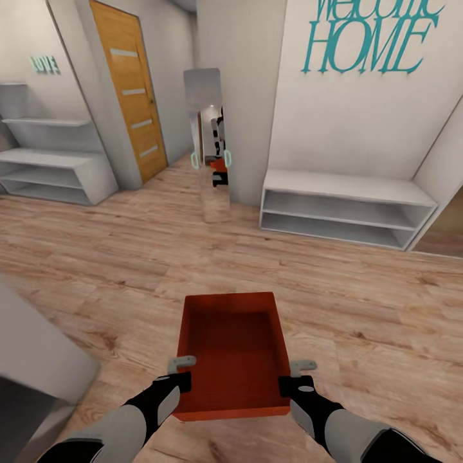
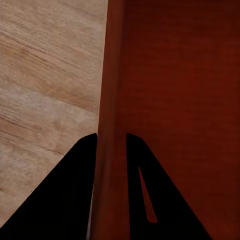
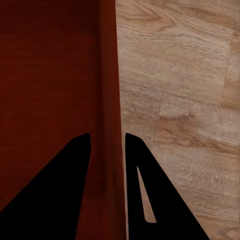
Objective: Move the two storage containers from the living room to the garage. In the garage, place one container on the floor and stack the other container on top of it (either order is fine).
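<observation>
1. Right now you hold the orange-red rectangular open-top plastic bin [image 1: 233,352] between both arms, above the light wood-plank floor [image 1: 360,302]; its long axis points straight ahead of you.
2. Your left gripper [image 1: 182,373] pinches the bin's left wall and your right gripper [image 1: 292,378] pinches the right wall, each astride the rim, equally near.
3. As far as the head view shows, the bin is empty.
4. Ahead stand a narrow standing mirror [image 1: 207,138] and a honey-coloured wooden door [image 1: 128,90]; the next leg looks like more driving.

light: bright, even | shadows: faint | wrist views: soft, slightly blurred
</observation>
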`<state>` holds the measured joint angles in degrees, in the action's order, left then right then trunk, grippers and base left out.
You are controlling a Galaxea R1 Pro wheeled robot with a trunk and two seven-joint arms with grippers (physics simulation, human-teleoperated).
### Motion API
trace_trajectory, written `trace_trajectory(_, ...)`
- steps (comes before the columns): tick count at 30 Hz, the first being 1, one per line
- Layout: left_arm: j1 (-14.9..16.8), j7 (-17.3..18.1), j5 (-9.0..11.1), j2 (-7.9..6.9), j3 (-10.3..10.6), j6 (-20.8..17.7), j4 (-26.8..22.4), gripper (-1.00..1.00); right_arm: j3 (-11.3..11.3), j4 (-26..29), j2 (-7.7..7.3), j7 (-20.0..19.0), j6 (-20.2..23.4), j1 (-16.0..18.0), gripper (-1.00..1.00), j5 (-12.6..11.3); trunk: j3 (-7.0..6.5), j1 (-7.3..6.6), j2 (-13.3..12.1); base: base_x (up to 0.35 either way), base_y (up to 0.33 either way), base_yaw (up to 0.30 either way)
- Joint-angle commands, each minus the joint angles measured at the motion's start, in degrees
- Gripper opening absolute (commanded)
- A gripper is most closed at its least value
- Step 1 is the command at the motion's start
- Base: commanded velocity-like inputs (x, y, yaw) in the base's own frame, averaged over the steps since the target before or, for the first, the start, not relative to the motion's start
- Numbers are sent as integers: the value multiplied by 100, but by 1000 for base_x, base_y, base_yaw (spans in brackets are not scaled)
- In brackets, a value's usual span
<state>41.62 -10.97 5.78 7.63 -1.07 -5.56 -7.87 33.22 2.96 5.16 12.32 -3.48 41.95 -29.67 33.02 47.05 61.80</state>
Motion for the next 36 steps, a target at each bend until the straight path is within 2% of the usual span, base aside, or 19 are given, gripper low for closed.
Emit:
trace_trajectory(1,-5,-54,38,-17,98,-33,6,-100,-123,73,3,-168,-100,6,-100,22,5,3,3,322,0,0)
trace_trajectory(23,-5,-54,45,-19,98,-33,13,-100,-123,73,3,-168,-93,6,-100,25,5,3,3,322,0,1)
trace_trajectory(36,-5,-54,46,-19,98,-33,14,-100,-114,73,3,-168,-91,6,-100,30,5,3,3,322,0,230)
